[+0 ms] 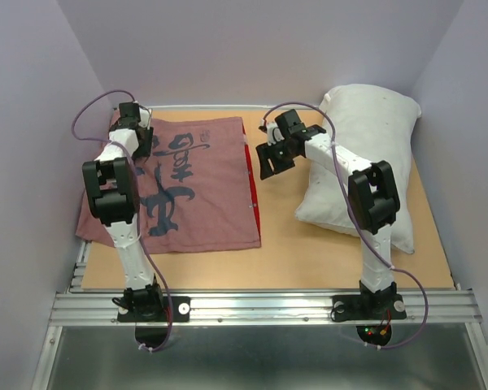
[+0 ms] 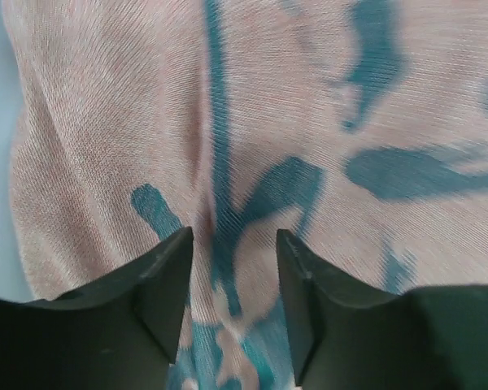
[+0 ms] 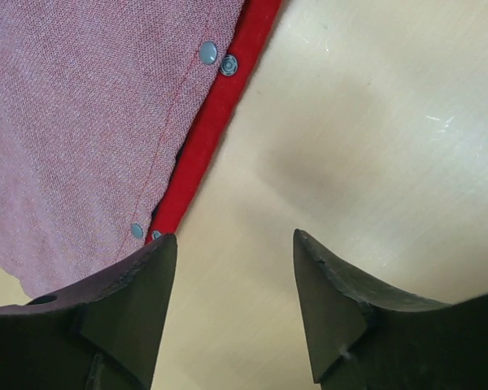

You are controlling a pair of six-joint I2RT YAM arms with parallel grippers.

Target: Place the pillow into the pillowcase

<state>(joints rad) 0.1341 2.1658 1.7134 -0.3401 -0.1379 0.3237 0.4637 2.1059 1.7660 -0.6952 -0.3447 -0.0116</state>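
The pillowcase [image 1: 187,191] lies flat on the left half of the table, pinkish-red face with dark blue characters up; a bright red edge [image 1: 251,183] with snaps shows along its right side. The white pillow [image 1: 366,150] lies at the right, against the back corner. My left gripper [image 1: 140,134] is open, low over the pillowcase's far left part; the cloth [image 2: 106,122] fills the left wrist view, a crease running between the fingers [image 2: 167,276]. My right gripper [image 1: 272,156] is open and empty over bare table, just beside the red edge [image 3: 228,106] and its snaps [image 3: 207,53].
Lilac walls [image 1: 41,122] enclose the wooden table [image 1: 309,252] at left, back and right. An aluminium rail [image 1: 260,307] with both arm bases runs along the near edge. A strip of bare table lies between pillowcase and pillow.
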